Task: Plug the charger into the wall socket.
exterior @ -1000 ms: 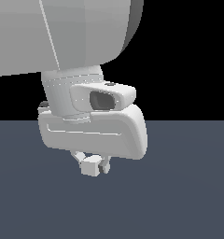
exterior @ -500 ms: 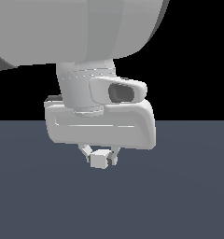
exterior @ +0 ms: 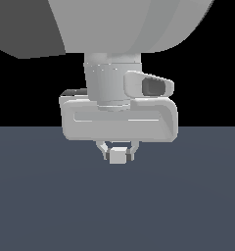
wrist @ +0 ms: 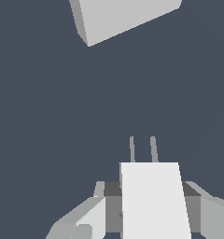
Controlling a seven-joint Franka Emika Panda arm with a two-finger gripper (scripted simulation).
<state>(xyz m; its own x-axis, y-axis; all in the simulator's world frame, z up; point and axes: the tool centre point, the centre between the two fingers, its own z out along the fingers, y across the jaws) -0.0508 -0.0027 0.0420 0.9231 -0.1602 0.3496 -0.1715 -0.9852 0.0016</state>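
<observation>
Gripping the charger (wrist: 155,200) between its two fingers, the gripper (exterior: 118,151) hangs low over the dark grey floor (exterior: 41,206), the white block pinched at the fingertips. In the wrist view, two thin prongs (wrist: 143,149) stick out of the charger's front face and point across open floor toward the wall socket (wrist: 125,17), which stands well apart from them and is only partly in frame. The socket looks turned at an angle to the prongs' line rather than square to it, though its holes cannot be made out from here. Judging by this, the next move calls for carrying the block forward along the prongs' axis while squaring it to the plate. The exterior view does not show the socket at all.
</observation>
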